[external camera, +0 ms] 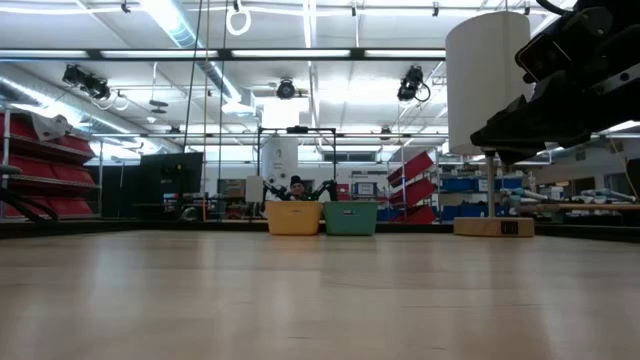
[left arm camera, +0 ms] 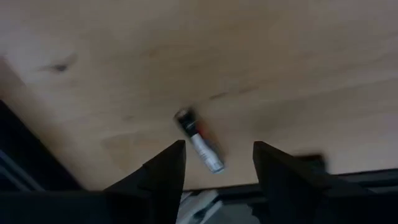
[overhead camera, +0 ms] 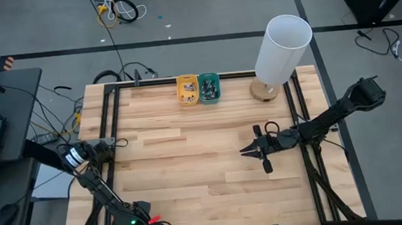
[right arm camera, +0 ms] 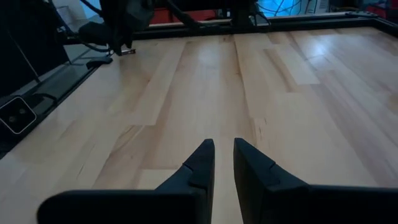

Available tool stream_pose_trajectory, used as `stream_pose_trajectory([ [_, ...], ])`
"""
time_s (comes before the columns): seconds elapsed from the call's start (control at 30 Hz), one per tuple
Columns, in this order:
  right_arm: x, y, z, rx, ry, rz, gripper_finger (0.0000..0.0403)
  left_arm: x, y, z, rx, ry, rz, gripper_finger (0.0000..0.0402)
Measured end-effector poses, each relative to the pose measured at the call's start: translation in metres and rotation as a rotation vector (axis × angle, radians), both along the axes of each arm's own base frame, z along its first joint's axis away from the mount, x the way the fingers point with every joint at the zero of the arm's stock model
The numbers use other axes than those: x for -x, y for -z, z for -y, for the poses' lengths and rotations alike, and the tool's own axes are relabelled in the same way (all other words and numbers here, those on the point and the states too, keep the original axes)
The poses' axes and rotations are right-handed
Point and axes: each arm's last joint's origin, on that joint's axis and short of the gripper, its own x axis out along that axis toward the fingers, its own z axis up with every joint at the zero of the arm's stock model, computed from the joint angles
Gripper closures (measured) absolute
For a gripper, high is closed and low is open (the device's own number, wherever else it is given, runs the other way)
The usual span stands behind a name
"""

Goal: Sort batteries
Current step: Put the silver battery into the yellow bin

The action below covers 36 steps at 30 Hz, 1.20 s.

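The left gripper (left arm camera: 214,165) is hovering wide open, holding nothing, at the table's (overhead camera: 191,163) near edge, one battery (left arm camera: 199,140) lying loose just beyond its fingers. More batteries (overhead camera: 198,91) are sitting in the yellow tray (overhead camera: 188,90) and teal tray (overhead camera: 209,88) at the far edge. The right gripper (overhead camera: 249,151) is waiting nearly closed, empty, right of centre.

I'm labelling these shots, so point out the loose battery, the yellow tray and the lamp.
battery (left arm camera: 199,140): left wrist view, middle of its body.
yellow tray (overhead camera: 188,99): high view, near rim.
lamp (overhead camera: 282,48): high view, side of the white shade.
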Motion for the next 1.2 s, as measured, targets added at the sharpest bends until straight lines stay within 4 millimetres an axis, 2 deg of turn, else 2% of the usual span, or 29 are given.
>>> stream_pose_trajectory([
  [0.23,0.000,0.000,0.000,-0.002,-0.006,-0.001,0.0355,0.003,0.010,0.004,0.003,0.013,-0.041,0.0194],
  [0.37,0.000,0.000,0.000,0.000,-0.007,0.000,0.0355,0.001,0.018,0.006,-0.008,0.017,-0.052,0.0212],
  [0.47,0.000,0.000,0.000,0.002,-0.007,0.000,0.0355,0.001,0.022,0.005,-0.027,0.019,-0.065,0.0253],
  [0.63,0.000,0.000,0.000,-0.002,-0.009,-0.001,0.0355,0.001,0.023,0.004,-0.052,0.041,-0.045,0.0351],
  [0.7,0.000,0.000,-0.001,-0.007,-0.028,-0.002,0.0355,0.003,0.024,0.001,-0.080,0.049,-0.065,0.0373],
  [0.9,0.000,0.000,-0.002,-0.054,-0.057,-0.011,0.0355,0.002,0.019,0.003,-0.116,0.057,-0.055,0.0367],
  [1.0,0.000,0.000,-0.003,-0.057,-0.056,-0.011,0.0355,-0.001,0.008,0.005,-0.182,0.061,-0.031,0.0359],
  [1.07,0.000,-0.001,-0.003,-0.056,-0.058,-0.003,0.0355,-0.004,0.000,-0.002,-0.285,0.063,-0.035,0.0360],
  [1.2,-0.001,-0.003,-0.003,-0.063,-0.058,0.021,0.0355,-0.015,-0.017,-0.010,-0.345,0.077,0.009,0.0364],
])
